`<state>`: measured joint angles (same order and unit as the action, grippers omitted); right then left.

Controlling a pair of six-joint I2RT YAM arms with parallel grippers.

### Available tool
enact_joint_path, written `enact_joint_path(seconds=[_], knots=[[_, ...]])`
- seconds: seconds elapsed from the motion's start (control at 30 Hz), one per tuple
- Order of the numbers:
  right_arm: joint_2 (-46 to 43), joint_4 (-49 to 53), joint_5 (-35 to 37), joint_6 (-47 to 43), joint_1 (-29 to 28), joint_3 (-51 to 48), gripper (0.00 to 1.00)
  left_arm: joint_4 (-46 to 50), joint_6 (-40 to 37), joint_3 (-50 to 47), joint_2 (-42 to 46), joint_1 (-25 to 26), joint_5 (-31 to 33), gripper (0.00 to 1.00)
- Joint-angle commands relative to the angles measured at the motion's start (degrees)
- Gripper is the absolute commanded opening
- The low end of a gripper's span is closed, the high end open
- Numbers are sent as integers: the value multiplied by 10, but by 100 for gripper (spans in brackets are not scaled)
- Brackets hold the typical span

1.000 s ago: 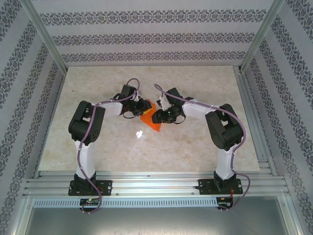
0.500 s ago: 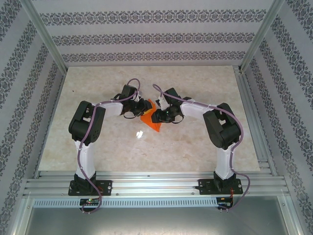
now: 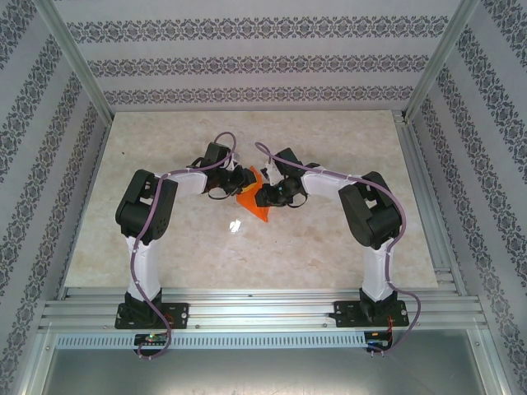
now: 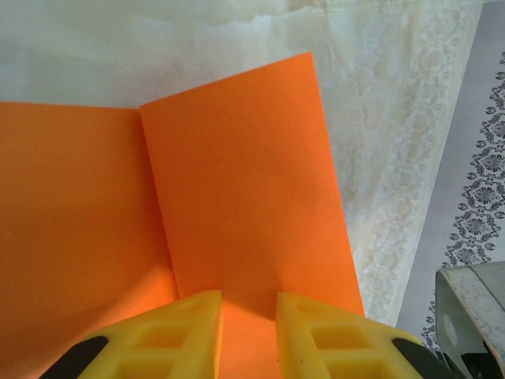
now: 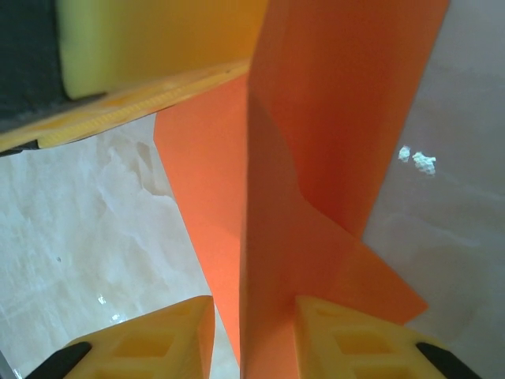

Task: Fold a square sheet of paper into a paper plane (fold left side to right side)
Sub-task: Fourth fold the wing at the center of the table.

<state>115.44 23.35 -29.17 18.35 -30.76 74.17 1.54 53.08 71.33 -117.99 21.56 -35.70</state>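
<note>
At table ctr, approx. midway btwn left and right edges, sits the orange paper [image 3: 254,206], partly folded, w/ both claws meeting over it. Overhead cam: left claw [image 3: 236,183] at the paper's far-left side, right claw [image 3: 265,196] at its right side. The two are close together, and the paper's pointed corner sticks out toward the near edge. Table [image 3: 165,247] top is pale, marble-look and glossy, w/ a small glare spot [image 3: 235,224] just near-left of the paper. Left wrist cam: yellow fingers [image 4: 185,332] come down onto the sheet, which is seen face-on. One flap overlaps a flatter layer, its crease edge running from upper left down toward the fingers. Left claw jaws stand narrow w/ a small gap, orange visible in the gap. Can't tell whether they nip a ridge of paper or just rest their tips on it. Right wrist cam: paper stands up off the table, seen nearly edge-on, running btwn the right claw's fingers [image 5: 355,339]. Jaws are spread: the sheet lies against the finger on the view's right, and a sliver of bare table shows btwn the sheet and the other finger, so no pinch. Same view, top left: a yellow finger of the left claw sits against the upper part of the paper. A diagonal crease is visible on the raised flap. Patterned wallpaper [image 3: 247,58] covers the walls round the table, and alu frame rails [image 3: 247,309] run along the near edge.
</note>
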Motion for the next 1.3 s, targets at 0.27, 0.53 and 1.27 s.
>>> enact_joint_path(seconds=[0.27, 0.53, 1.27], knots=[[20, -10, -27, -3, -5, 27, 18, 12, -2, 18, -4, 6, -4, 23], [27, -30, -69, -4, 7, 20, 9, 13, -5, 14, 1, 6, -4, 23], [72, -49, -169, -15, 39, 25, 9, 60, -72, -41, 115, -39, 22, 38]])
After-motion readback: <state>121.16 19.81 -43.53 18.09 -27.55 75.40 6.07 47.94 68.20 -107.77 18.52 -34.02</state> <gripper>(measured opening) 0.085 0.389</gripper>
